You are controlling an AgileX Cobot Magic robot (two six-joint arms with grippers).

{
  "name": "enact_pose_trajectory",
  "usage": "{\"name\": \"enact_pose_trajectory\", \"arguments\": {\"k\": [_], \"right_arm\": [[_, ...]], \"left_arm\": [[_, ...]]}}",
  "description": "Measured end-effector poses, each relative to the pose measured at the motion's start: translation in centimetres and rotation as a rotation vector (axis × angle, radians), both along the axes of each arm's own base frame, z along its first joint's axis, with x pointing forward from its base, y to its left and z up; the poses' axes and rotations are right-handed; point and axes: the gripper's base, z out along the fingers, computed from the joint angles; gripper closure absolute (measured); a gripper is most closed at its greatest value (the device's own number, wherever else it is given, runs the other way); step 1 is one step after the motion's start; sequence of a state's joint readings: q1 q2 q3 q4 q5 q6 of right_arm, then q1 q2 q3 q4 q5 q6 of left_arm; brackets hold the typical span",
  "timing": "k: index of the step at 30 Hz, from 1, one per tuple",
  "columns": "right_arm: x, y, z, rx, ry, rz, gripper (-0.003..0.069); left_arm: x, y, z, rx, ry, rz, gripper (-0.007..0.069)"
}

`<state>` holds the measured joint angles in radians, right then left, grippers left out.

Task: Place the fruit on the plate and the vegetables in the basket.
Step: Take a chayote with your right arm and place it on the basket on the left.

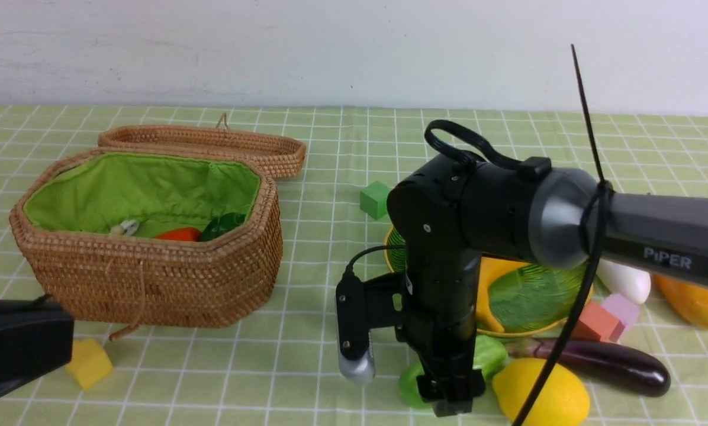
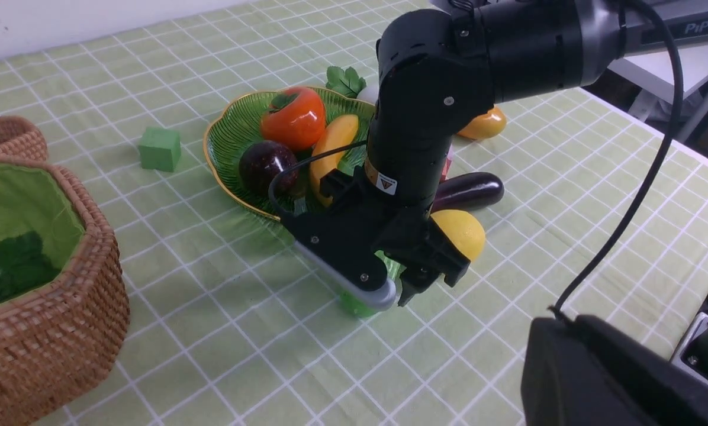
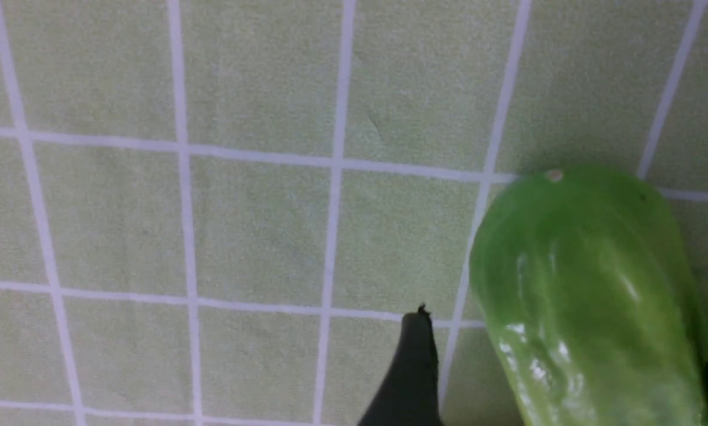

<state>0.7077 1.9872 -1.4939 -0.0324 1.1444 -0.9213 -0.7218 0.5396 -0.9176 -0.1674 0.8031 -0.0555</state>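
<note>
1. Your right gripper [image 1: 449, 403] points straight down, jaws spread wide on either side of the light green gourd [image 3: 585, 296]. One finger [image 3: 413, 367] stands clear of it, so nothing is gripped.
2. Your left gripper [image 1: 16, 349] is closed, raised beside the basket [image 1: 153, 284].
3. The gourd lies on the cloth, near the plate [image 2: 224, 136] and just beside the lemon [image 1: 540, 393].
4. The persimmon [image 2: 293, 118], mangosteen [image 2: 268, 165] and banana [image 2: 333, 142] lie on the plate, and the eggplant [image 1: 602, 364] lies on the cloth.
</note>
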Motion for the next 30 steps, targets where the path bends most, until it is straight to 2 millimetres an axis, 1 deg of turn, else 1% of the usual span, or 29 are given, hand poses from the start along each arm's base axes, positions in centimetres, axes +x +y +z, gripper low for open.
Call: {"name": "enact_pose_trajectory", "arguments": {"k": [7, 10, 13, 17, 22, 30], "right_arm": [[0.8, -0.2, -2.3, -0.035, 0.036, 0.000, 0.0063], [0.8, -0.1, -2.8, -0.029, 0.047, -0.002, 0.0083], [0.7, -0.1, -2.8, -0.023, 0.049, -0.005, 0.0121], [0.7, -0.1, -2.8, -0.022, 0.048, -0.005, 0.0211], [0.7, -0.1, -2.8, -0.024, 0.050, -0.005, 0.0211], [0.7, -0.1, -2.8, -0.024, 0.050, -0.005, 0.0211]], "left_arm": [[0.0, 0.0, 0.0, 0.001, 0.001, 0.000, 0.0622], [0.0, 0.0, 0.0, 0.001, 0.001, 0.000, 0.0620], [0.0, 0.0, 0.0, 0.001, 0.001, 0.000, 0.0617], [0.0, 0.0, 0.0, 0.000, 0.002, -0.001, 0.0615], [-0.2, -0.1, -0.2, 0.005, 0.028, -0.012, 0.0609], [-0.6, 0.0, -0.9, 0.060, 0.100, -0.034, 0.0610]]}}
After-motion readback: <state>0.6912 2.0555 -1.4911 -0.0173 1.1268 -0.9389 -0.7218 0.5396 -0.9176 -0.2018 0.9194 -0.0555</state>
